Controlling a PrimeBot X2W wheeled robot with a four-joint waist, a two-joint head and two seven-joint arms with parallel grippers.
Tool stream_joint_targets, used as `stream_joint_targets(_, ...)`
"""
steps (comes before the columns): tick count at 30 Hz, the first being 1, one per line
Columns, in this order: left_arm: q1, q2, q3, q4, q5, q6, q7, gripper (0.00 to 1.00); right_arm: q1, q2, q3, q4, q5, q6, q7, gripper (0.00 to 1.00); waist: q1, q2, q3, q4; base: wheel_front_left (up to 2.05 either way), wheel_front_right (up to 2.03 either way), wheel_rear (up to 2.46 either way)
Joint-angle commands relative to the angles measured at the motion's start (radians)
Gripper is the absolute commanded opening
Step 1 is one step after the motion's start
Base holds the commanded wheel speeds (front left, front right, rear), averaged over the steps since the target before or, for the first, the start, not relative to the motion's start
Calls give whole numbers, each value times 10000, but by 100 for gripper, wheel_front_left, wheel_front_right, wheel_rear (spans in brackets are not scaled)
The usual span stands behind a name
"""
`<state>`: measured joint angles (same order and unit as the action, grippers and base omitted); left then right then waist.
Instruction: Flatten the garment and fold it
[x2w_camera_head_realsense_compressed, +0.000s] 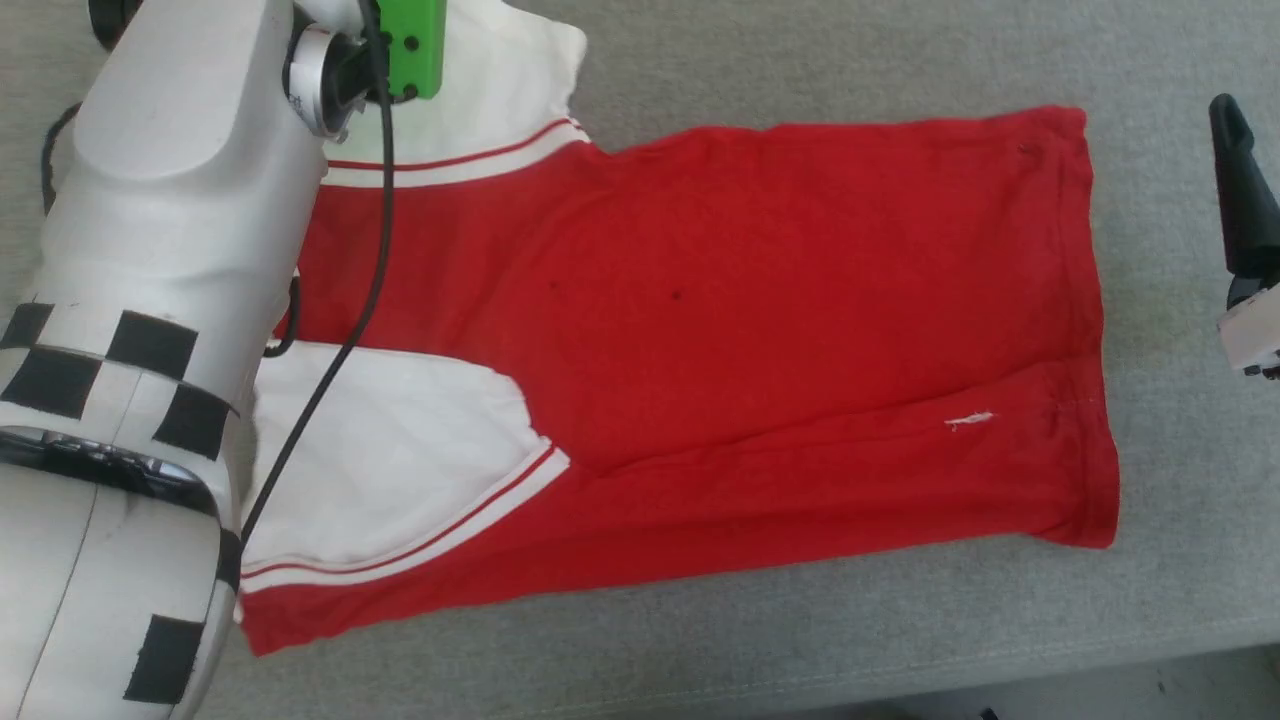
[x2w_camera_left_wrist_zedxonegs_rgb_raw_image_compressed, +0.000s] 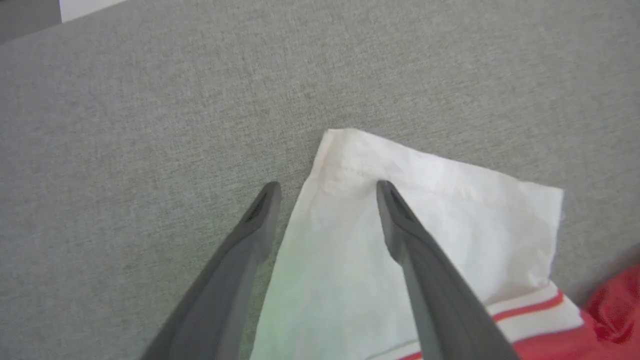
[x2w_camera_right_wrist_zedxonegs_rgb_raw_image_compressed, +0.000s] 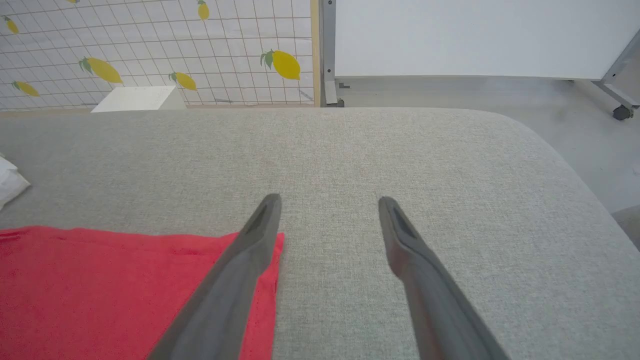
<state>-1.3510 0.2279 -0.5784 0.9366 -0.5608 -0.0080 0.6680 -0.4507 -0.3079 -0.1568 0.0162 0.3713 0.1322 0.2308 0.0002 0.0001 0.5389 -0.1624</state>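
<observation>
Garment (x2w_camera_head_realsense_compressed: 750, 330): matt knit cloth, lightly creased. Bench (x2w_camera_head_realsense_compressed: 1180, 600) cover: grey woven fabric, matt, coarse grain. Left forearm shell (x2w_camera_head_realsense_compressed: 170, 200), 9 o'clock: smooth semi-gloss white plastic. Right gripper (x2w_camera_right_wrist_zedxonegs_rgb_raw_image_compressed: 328, 199) fingers (x2w_camera_right_wrist_zedxonegs_rgb_raw_image_compressed: 235, 290): dark, matt.

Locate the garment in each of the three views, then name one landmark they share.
Head view: garment spread across the centre, left to right.
Left wrist view: its white sleeve, lower centre to right.
Right wrist view: its red corner, lower left.
Shared landmark: the grey fabric surface under it.

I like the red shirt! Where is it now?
The garment lies spread on the grey surface, mid head view, its white sleeve by the left gripper.
</observation>
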Motion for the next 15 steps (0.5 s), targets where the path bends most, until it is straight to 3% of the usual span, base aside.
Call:
stream_joint_targets(1,-119,-17,-115,150,109,90,376,100,8,39,-68,-30,86,-15,-106,100,-2,-1,477,-430,0,0,0)
stream_joint_targets(5,4,-100,-374,517,70,212,1759,100,40,65,-176,11,112,-15,-210,100,-2,-1,592,-473,0,0,0)
stream_joint_targets(6,102,-156,-295,483,-153,314,2307,5,4,70,-200,24,114,-15,-239,100,-2,-1,642,-461,0,0,0)
stream_joint_targets(7,127,-156,-276,414,-186,337,2325,0,-12,63,-196,25,114,-15,-237,100,-2,-1,650,-447,0,0,0)
stream_joint_targets(15,417,-64,137,-457,-664,305,1826,0,-335,-256,-36,-152,45,-15,101,100,-2,-1,475,-139,0,0,0)
